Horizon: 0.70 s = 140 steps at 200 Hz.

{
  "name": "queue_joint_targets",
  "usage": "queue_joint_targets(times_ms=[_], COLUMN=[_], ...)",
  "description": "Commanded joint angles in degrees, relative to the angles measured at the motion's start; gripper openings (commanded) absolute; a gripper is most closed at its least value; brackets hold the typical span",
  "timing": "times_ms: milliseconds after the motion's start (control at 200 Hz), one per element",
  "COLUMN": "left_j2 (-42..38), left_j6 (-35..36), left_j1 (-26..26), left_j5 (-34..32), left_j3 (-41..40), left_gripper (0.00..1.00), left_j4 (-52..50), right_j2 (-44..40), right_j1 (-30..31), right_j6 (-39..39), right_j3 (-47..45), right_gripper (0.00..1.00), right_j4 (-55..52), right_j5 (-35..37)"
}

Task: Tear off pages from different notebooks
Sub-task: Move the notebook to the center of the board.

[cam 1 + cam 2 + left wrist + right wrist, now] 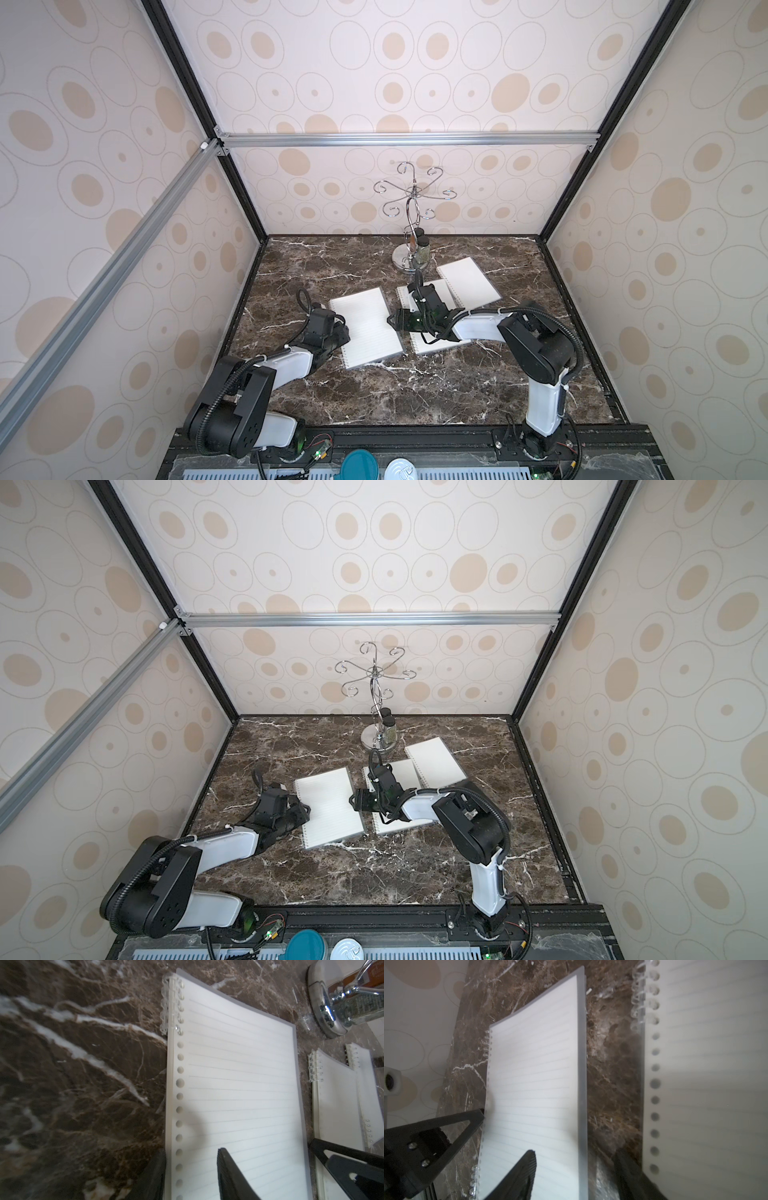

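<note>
Marble table [415,395], lined notebook [368,328] in play.
Left gripper [191,1152] spread astride its punched edge, right gripper [575,1152] spread over its free edge; better pin hard, lift one page [239,1076].

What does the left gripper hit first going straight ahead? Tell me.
Probably the punched edge of the left notebook, lying between the open jaws of the left gripper; depth is unclear.
</note>
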Motion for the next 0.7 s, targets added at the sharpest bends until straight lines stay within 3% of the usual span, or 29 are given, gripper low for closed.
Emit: queue_joint_targets(times_ms=[0,185,695], left_j2=[2.4,3.5,5.4], left_j6=[0.3,0.4,0.3], left_j1=[-0.6,-0.8,-1.7], left_j5=[1.3,1.7,2.1], left_j3=[-2.6,-2.6,-2.3], left_gripper=[0.42,0.42,0.41], left_j4=[-7.4,-6.7,-5.5], right_j2=[1.0,2.1,2.5], right_j1=[0.2,0.2,0.2], right_j6=[-0.2,1.1,9.0], right_j3=[0.5,0.2,-1.6], right_gripper=[0.63,0.53,0.53], right_j4=[-1.7,-0.1,10.0], right_j5=[-1.1,-3.0,-10.2])
